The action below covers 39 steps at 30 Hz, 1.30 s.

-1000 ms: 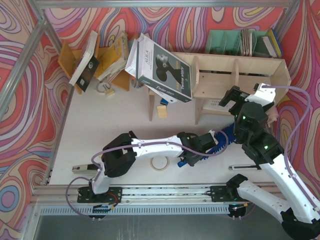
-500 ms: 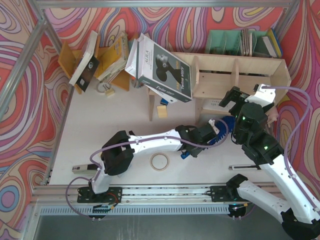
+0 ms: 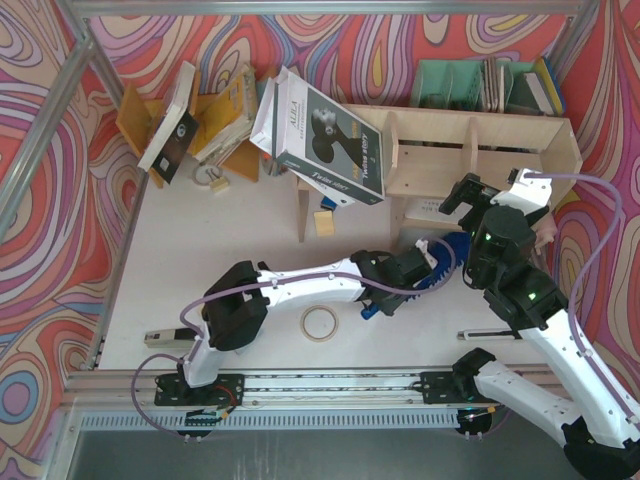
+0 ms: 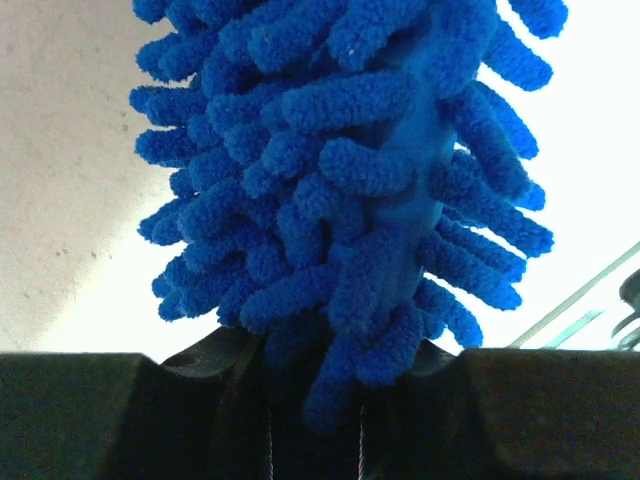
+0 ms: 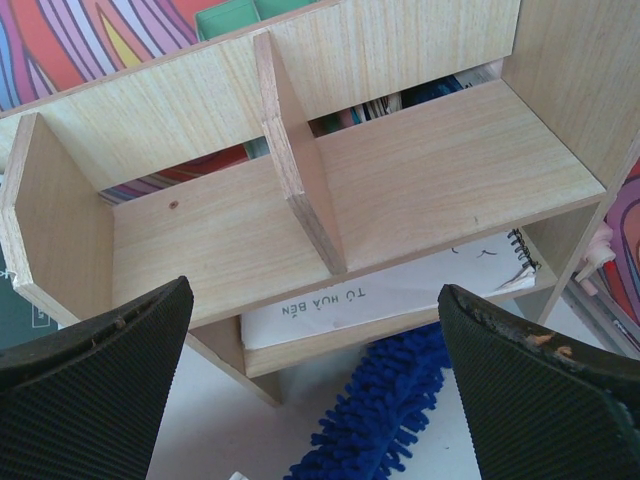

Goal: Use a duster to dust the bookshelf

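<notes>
The left gripper [image 3: 412, 270] is clamped tight on the duster [image 3: 450, 252]. Its fluffy blue head lies low over the table [image 3: 230, 250], just in front of the bookshelf [image 3: 480, 150], by the front edge of the lower shelf towards the right end. The right gripper [image 3: 468, 196] hovers above that end, jaws spread wide, holding nothing.

Pale plywood bookshelf [image 3: 430, 165] on legs, standing upright, with upright dividers splitting its upper level into open compartments and a lower shelf beneath. A fluffy bright-blue microfibre duster [image 5: 390, 410] sits low, just in front of the bookshelf, slanted, its shaggy head reaching the lower shelf's front edge.
</notes>
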Motion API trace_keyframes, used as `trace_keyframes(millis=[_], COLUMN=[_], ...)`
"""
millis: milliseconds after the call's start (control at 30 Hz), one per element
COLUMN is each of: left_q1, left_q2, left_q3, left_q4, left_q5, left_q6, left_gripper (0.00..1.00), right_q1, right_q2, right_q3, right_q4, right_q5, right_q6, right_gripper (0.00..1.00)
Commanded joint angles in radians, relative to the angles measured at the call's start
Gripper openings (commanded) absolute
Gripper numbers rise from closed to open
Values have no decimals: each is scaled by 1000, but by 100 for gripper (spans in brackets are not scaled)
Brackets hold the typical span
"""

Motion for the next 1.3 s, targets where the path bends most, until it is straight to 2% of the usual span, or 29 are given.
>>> trace_keyframes(millis=[0,433,600,733,1000,1267], left_q1=[0,-3,-7,-9,-9,-9], left_q2=[-74,-453,-554,-557,-407,-414], left_q3=[-73,-522,-594,-616,-558,-554], left_q4=[-6,130,104,81,7,-25], left_q5=[-59,-230,-248,-208,-132,-145], left_q6=[-56,-246,-303,-328,-333,-342], left_gripper=[0,0,0,0,0,0], right_q1=[0,1,1,1,1,1], right_q2=[-10,10,16,20,19,3], right_q3=[-12,-1,5,12,27,12], right_q4=[23,32,33,34,27,24], right_q5=[22,13,9,8,11,17], right_q6=[-4,-10,-5,-5,-12,-6], right_gripper=[99,99,99,99,99,99])
